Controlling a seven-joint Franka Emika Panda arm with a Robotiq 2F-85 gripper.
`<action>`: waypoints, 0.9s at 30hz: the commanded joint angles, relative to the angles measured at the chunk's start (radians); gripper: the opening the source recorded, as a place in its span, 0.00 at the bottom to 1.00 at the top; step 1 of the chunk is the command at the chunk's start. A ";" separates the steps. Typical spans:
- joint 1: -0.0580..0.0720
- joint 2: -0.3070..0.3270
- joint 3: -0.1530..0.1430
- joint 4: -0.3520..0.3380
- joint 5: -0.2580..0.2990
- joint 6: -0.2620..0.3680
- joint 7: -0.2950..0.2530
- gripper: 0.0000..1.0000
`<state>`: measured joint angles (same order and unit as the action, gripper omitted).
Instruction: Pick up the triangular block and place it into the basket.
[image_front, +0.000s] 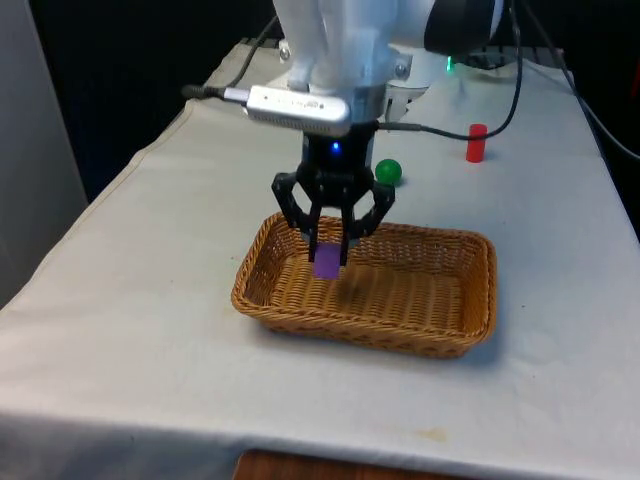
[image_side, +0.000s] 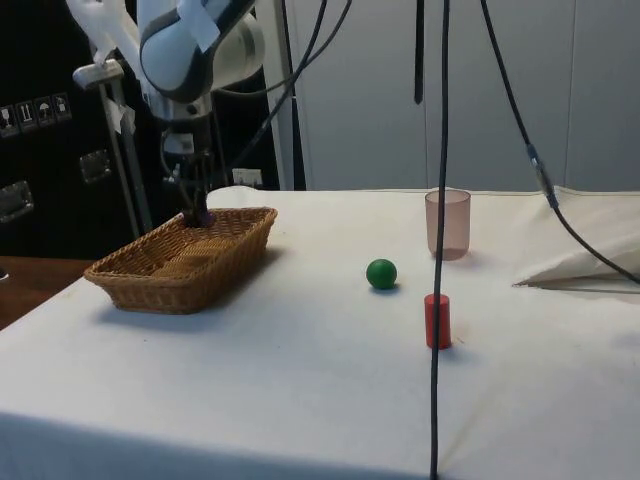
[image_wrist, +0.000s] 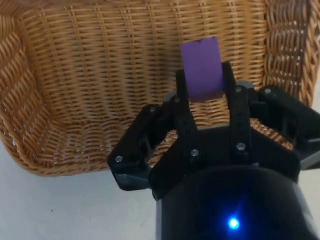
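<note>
Claw clamping the purple block, hanging inside the wicker basket near the end at the front view's left; green ball and red cylinder sitting on the worktop behind.

No words, brand names or numbers can be made out on anything here. The nearest thing to signs is a small row of white pictogram labels on the dark cabinet at the side of the room, near a white stand; they look like little handling symbols, but what each one means cannot be told. The basket, the purple block, the green ball, the red cylinder and the clear cup all carry no markings.
</note>
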<state>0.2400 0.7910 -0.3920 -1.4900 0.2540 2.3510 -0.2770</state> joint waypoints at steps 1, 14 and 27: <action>-0.004 0.005 0.008 0.003 0.007 -0.003 -0.002 0.33; 0.003 0.023 0.020 -0.016 0.004 0.021 0.016 0.33; 0.005 0.026 0.024 -0.029 0.000 0.014 0.020 0.54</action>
<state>0.2450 0.8170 -0.3680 -1.5190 0.2540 2.3650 -0.2570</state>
